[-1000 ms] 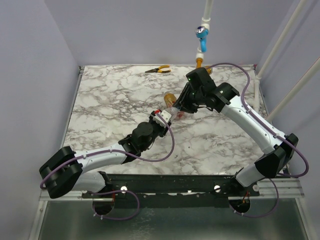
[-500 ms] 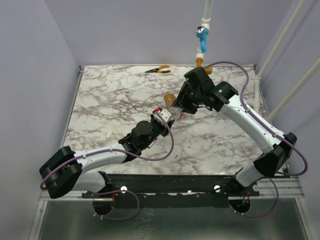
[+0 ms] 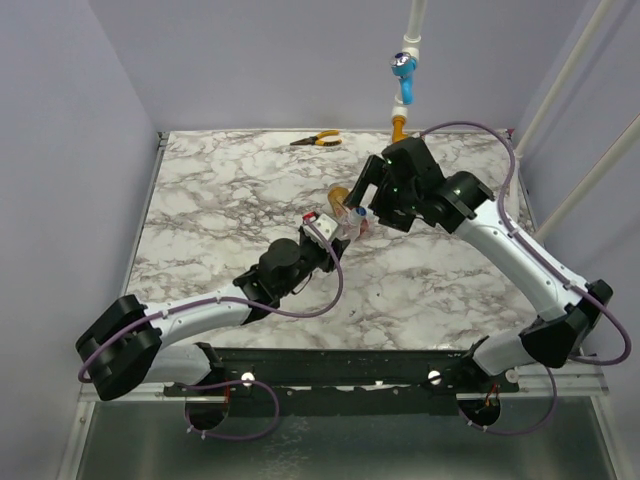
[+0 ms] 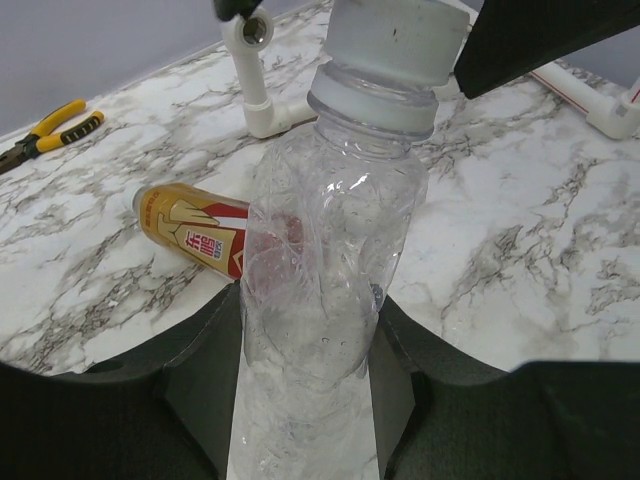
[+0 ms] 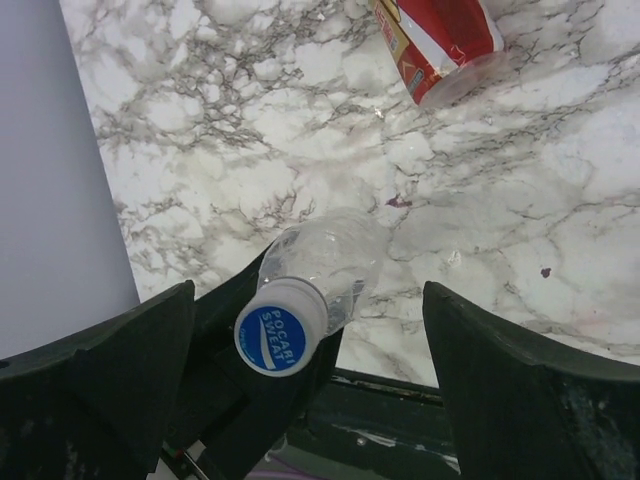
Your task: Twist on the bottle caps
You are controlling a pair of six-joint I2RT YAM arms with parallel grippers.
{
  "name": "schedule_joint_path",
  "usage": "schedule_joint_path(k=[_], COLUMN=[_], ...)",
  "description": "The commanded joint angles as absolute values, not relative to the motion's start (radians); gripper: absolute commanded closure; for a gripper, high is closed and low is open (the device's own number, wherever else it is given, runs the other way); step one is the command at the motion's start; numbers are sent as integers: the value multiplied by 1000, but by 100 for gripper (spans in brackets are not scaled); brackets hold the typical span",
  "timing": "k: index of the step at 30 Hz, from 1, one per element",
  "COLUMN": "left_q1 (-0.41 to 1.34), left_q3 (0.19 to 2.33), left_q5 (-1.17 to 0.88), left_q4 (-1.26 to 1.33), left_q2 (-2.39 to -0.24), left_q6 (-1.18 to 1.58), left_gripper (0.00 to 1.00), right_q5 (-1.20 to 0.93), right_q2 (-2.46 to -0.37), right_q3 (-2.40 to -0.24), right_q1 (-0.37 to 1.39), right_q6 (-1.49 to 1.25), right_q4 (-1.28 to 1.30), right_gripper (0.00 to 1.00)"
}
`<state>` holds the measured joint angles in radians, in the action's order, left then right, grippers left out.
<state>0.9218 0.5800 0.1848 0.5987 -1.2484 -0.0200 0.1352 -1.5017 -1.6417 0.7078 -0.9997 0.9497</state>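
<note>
My left claw (image 4: 305, 400) pinched the light, crushable clear bottle (image 4: 315, 250) low; my right claw (image 5: 308, 300) gaped wide over its cap (image 5: 282, 338).

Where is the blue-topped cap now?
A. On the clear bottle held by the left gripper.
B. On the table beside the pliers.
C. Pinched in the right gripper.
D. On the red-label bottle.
A: the cap sits on the neck of the clear bottle clamped in the left gripper, while the right gripper stands wide open, its fingers clear of it.
</note>
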Motion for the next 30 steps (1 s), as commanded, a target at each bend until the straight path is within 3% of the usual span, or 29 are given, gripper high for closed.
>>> schedule_joint_path(k=[1, 6, 11, 21, 30], left_q1=[904, 887, 862, 721, 680], left_q3=[566, 575, 583, 583, 589], left_q5=[120, 43, -76, -453, -586], left_q4=[593, 550, 510, 432, 405], left_q2=[-1210, -1191, -1158, -1038, -1011], left_q6=[41, 78, 103, 202, 243], left_gripper=[97, 97, 96, 97, 97], right_q5=[202, 106, -83, -314, -382], right_q2=[-1380, -1243, -1204, -1138, -1151], right_q3=[-1554, -1421, -1402, -1340, -1349], right_q1=[715, 715, 715, 715, 714], right_q6=[-917, -669, -491, -318, -292], right_q4=[839, 609, 537, 536, 518], right_gripper=[2, 0, 1, 20, 32])
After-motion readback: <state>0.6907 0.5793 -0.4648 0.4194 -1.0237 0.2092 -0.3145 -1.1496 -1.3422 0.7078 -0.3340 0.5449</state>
